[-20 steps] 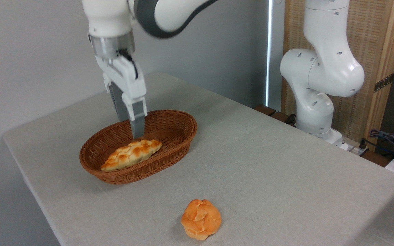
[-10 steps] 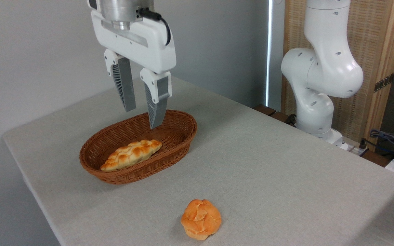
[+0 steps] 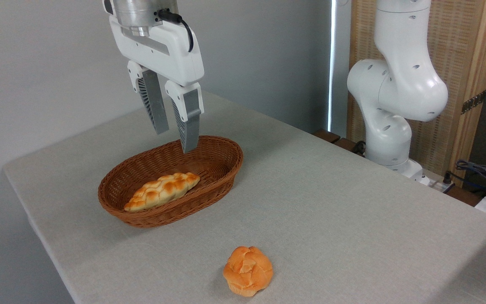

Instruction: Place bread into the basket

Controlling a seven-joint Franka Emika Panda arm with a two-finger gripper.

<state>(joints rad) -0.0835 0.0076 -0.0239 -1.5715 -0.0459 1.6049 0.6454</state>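
The bread (image 3: 162,190), a pale golden braided loaf with toasted patches, lies inside the reddish-brown wicker basket (image 3: 222,166), along its near side. My gripper (image 3: 174,141) hangs above the basket's far half, clear of the loaf. Its two grey fingers (image 3: 189,122) point down with a gap between them and nothing held, so it is open.
A small round orange bun (image 3: 248,270) sits on the grey tablecloth near the front edge. The arm's white base (image 3: 388,139) stands at the table's far right. Cables (image 3: 483,173) lie beyond the right edge. The table's left edge runs close to the basket.
The gripper has risen from just above the loaf and turned so both fingers now show apart. In the last half second it drifted slightly up and left. The bread stayed put.
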